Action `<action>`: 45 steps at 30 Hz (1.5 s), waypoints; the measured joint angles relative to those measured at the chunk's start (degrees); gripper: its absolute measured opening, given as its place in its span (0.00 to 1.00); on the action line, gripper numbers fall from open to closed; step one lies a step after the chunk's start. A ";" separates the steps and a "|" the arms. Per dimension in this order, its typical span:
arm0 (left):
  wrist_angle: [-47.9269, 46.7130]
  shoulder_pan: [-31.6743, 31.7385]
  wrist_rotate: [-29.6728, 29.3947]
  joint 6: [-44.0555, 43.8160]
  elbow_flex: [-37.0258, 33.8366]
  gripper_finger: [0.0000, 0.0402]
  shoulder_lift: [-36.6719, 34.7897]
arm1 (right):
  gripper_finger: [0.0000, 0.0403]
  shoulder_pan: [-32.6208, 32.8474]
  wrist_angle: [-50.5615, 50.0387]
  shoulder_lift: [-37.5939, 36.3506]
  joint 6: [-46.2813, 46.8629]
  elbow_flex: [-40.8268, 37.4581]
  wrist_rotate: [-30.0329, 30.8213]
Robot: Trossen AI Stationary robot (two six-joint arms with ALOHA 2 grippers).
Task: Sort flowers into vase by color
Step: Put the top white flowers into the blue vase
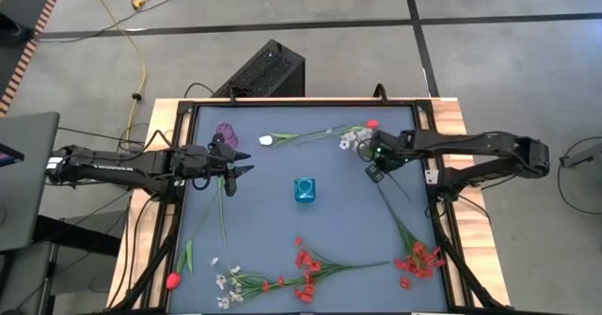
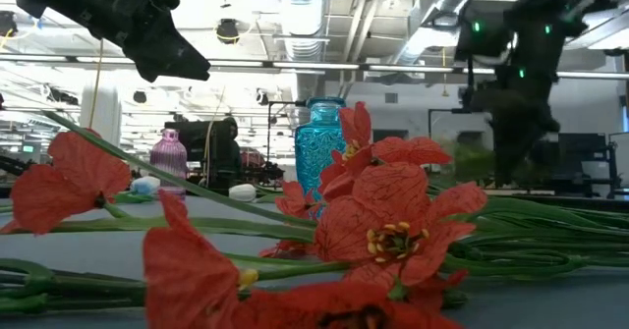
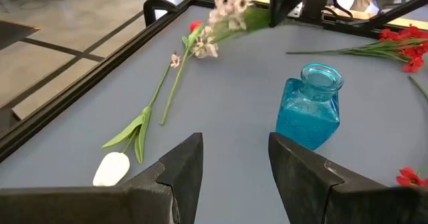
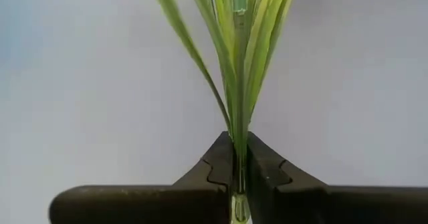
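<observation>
A spray of white blooms [image 1: 351,138] with long green leaves lies at the far right of the mat, and my right gripper [image 1: 373,165] is shut on its stem [image 4: 239,127]. My left gripper [image 3: 235,150] hangs open over the left half [image 1: 240,165], pointing toward the blue vase [image 3: 309,103] at the middle. A purple vase [image 1: 227,130] stands far left. A white tulip [image 1: 266,140] lies on the mat beyond my left gripper. Red sprays [image 1: 306,268] [image 1: 419,259] and small white blooms [image 1: 226,282] lie along the near edge. My right gripper pinches the white spray's green stem [image 4: 239,144] between its two fingers, low among the long leaves. The fingers come from above, pointing steeply down, and lie across the stem. The bloom end [image 3: 221,13] slopes away from the gripper; whether it rests on the mat I cannot tell.
A red tulip [image 1: 173,280] lies near left, its long stem running toward my left gripper. A single red bloom [image 1: 372,124] lies by the far right corner. A raised black frame [image 1: 179,165] rims the mat. Bare mat surrounds the blue vase [image 1: 305,190].
</observation>
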 joint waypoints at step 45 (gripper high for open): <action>29.78 -9.24 1.88 -0.27 -13.82 0.39 0.00 | 0.08 13.36 85.62 -4.01 -26.62 -3.97 -12.42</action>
